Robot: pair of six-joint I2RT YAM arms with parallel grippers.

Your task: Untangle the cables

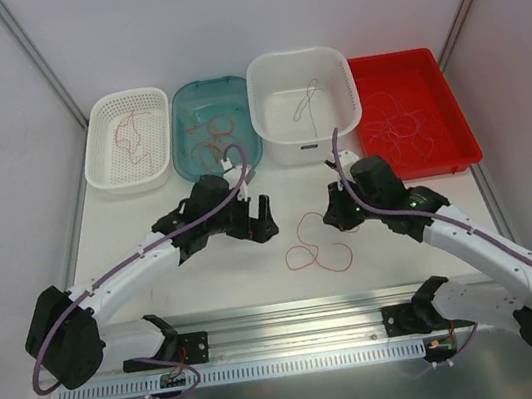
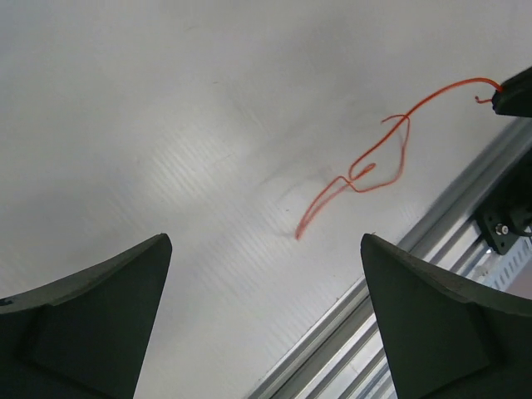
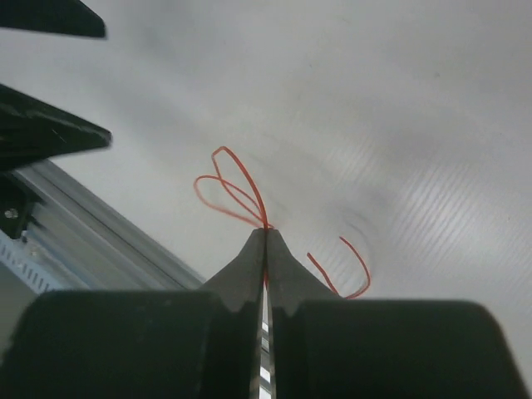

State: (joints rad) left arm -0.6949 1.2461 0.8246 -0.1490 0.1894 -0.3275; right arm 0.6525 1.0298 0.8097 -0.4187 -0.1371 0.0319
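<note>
A thin red cable (image 1: 319,244) lies in loose loops on the white table between my two grippers. My right gripper (image 1: 336,217) is shut on one strand of it. In the right wrist view the jaws (image 3: 266,234) meet on the cable, with loops (image 3: 226,184) ahead of them and a free end (image 3: 356,268) curling to the right. My left gripper (image 1: 256,223) is open and empty, just left of the cable. In the left wrist view its fingers (image 2: 266,249) stand wide apart, and the cable (image 2: 370,166) lies beyond them, rising to the right gripper's tip (image 2: 515,93).
Four containers line the back: a white basket (image 1: 105,174) with red wires, a teal bin (image 1: 174,113) with orange wires, a white tub (image 1: 308,147) with a grey wire, and a red tray (image 1: 396,59) with red wires. An aluminium rail (image 1: 296,321) runs along the near edge.
</note>
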